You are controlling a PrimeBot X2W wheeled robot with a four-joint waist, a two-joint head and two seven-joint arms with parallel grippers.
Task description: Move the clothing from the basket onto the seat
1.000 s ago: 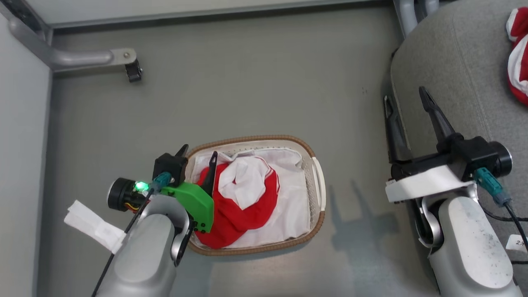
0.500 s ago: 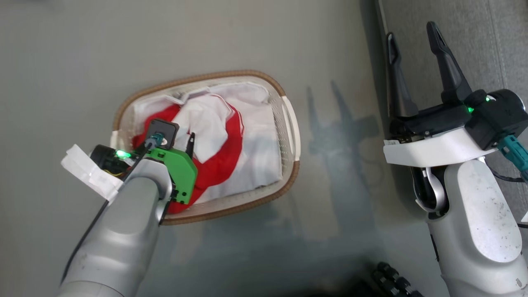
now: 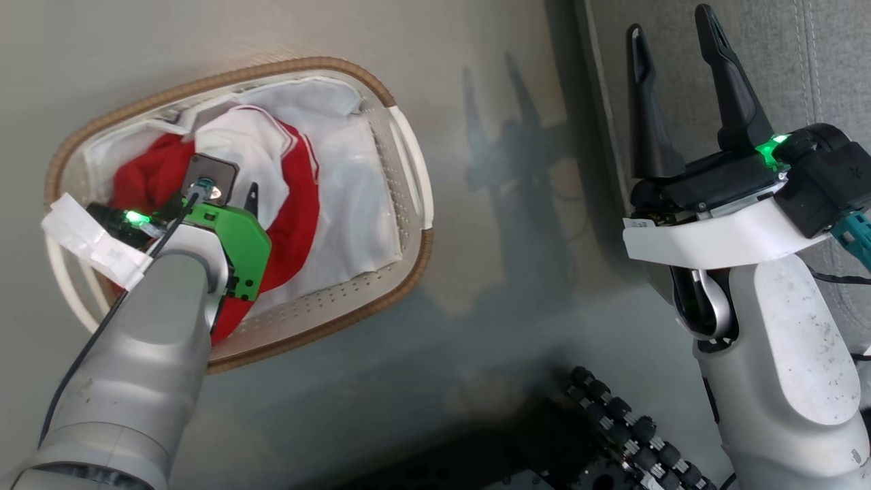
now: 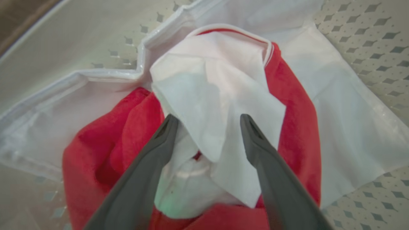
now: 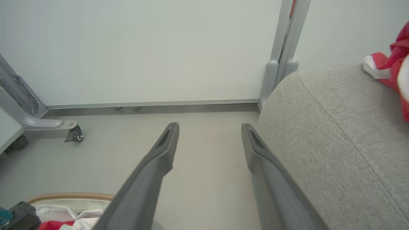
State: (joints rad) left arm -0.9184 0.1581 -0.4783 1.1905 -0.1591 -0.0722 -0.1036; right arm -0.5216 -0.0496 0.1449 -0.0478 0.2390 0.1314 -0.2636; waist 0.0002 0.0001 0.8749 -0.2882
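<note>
Clothing point(image 4: 297, 111) lies in the basket point(image 3: 320, 316); the left gripper point(image 4: 207, 118), fingers point(image 4: 143, 166) spread, straddles its white fold. One jersey point(image 5: 396, 57) already lies on the seat point(image 5: 335, 143).

No text, number or brand legible; sticker point(image 3: 637, 222) on right gripper point(image 3: 669, 22) blurred

Scene brightly, evenly lit | soft shadows cast on floor point(image 3: 490, 224) | head view slightly blurred | wrist-view edges bent
</note>
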